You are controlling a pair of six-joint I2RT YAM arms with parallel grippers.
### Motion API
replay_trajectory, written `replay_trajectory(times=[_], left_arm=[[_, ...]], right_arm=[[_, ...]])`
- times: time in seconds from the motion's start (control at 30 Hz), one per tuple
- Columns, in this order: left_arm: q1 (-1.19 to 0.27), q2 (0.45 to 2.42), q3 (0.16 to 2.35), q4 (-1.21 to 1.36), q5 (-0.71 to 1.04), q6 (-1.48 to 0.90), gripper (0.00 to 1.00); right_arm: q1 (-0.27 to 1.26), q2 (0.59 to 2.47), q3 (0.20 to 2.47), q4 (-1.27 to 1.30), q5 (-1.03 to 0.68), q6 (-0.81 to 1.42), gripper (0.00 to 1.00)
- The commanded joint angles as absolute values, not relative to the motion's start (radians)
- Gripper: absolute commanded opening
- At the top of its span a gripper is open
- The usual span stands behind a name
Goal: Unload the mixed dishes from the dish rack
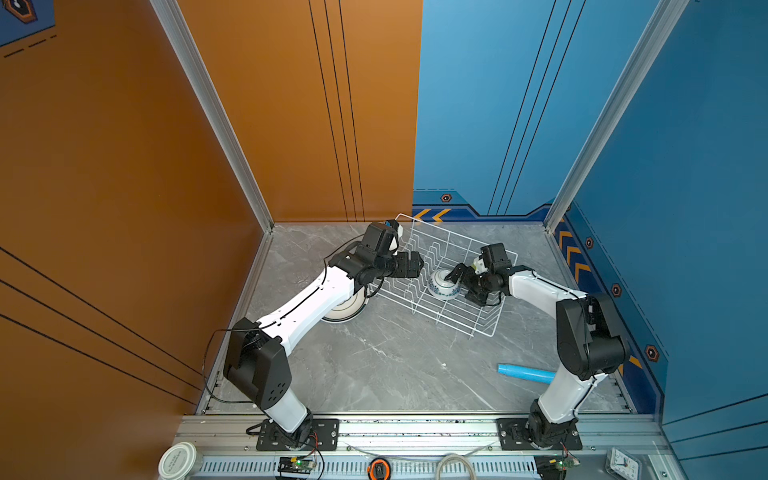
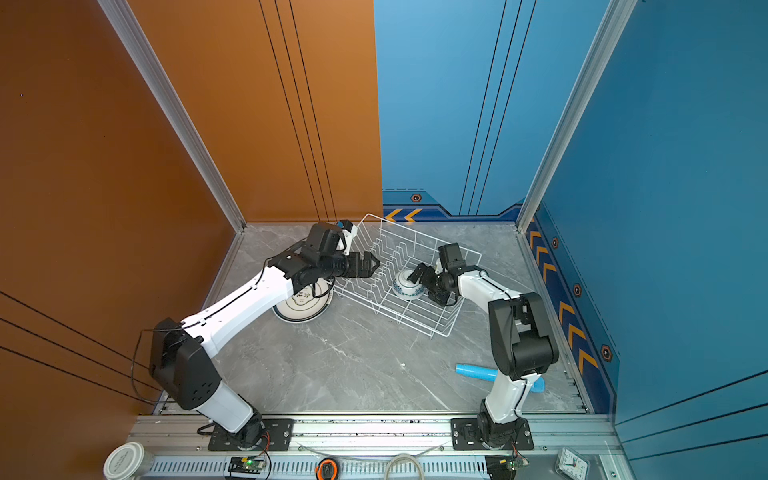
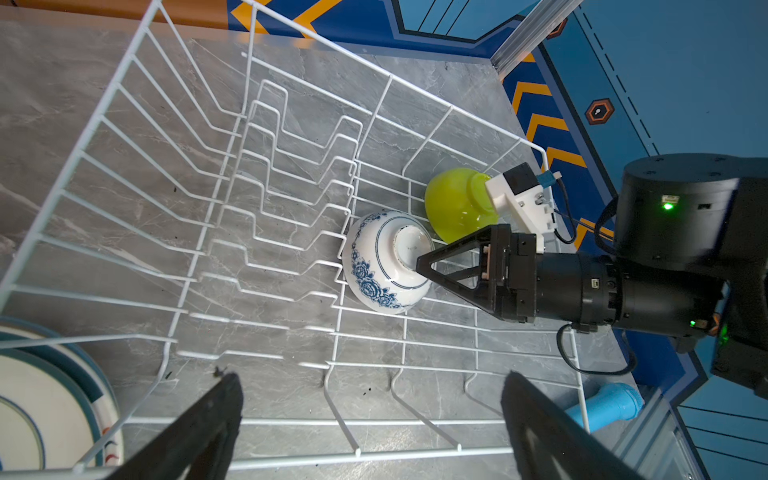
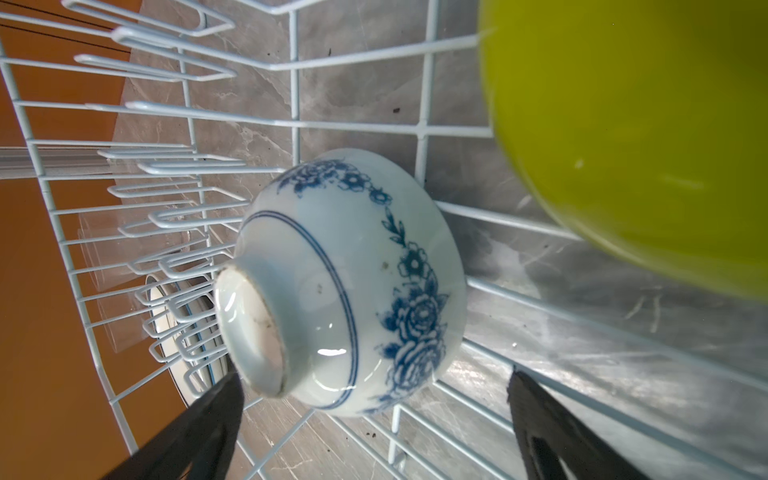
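Stacked plates (image 2: 301, 311) rest on the table (image 2: 353, 374) beside the dish rack (image 2: 399, 249). Left gripper (image 2: 368, 265): open, empty, over the rack edge. Right gripper (image 4: 374, 378): open, flanking the overturned patterned bowl (image 3: 374, 266) inside the rack; green bowl (image 3: 453, 203) just beyond.

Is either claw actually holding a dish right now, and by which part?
Nothing is held. The left gripper and right gripper are both open; the right one hovers at the blue-flowered bowl in the rack.
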State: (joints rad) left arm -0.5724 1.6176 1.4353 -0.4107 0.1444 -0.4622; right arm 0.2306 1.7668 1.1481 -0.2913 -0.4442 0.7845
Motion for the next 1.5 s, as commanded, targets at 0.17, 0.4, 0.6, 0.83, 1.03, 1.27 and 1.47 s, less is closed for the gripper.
replay_trajectory(times=[0.17, 0.4, 0.6, 0.83, 1.03, 1.27, 1.47], left_arm=[[-0.571, 1.568, 1.416, -0.394, 0.16, -0.464, 0.98], [-0.569, 1.566, 1.411, -0.393, 0.165, -0.466, 0.98], [-0.569, 1.565, 1.409, -0.394, 0.163, -0.465, 0.98], [-0.569, 1.565, 1.405, -0.393, 0.164, -0.467, 0.98], [-0.568, 1.565, 1.402, -0.393, 0.165, -0.472, 0.98], [-0.569, 1.571, 1.402, -0.394, 0.168, -0.473, 0.98], [-0.567, 1.571, 1.397, -0.394, 0.172, -0.475, 0.98]], right_arm=[[0.239, 1.782, 1.138, -0.262, -0.408, 0.794, 1.0], [0.222, 1.789, 1.085, -0.124, -0.465, 0.849, 1.0], [0.193, 1.817, 0.974, 0.124, -0.532, 0.985, 0.94], [0.194, 1.835, 0.937, 0.221, -0.545, 1.014, 0.85], [0.195, 1.83, 0.928, 0.242, -0.547, 1.006, 0.8], [0.194, 1.809, 0.908, 0.289, -0.546, 1.019, 0.7], [0.188, 1.829, 0.888, 0.393, -0.567, 1.085, 0.63]])
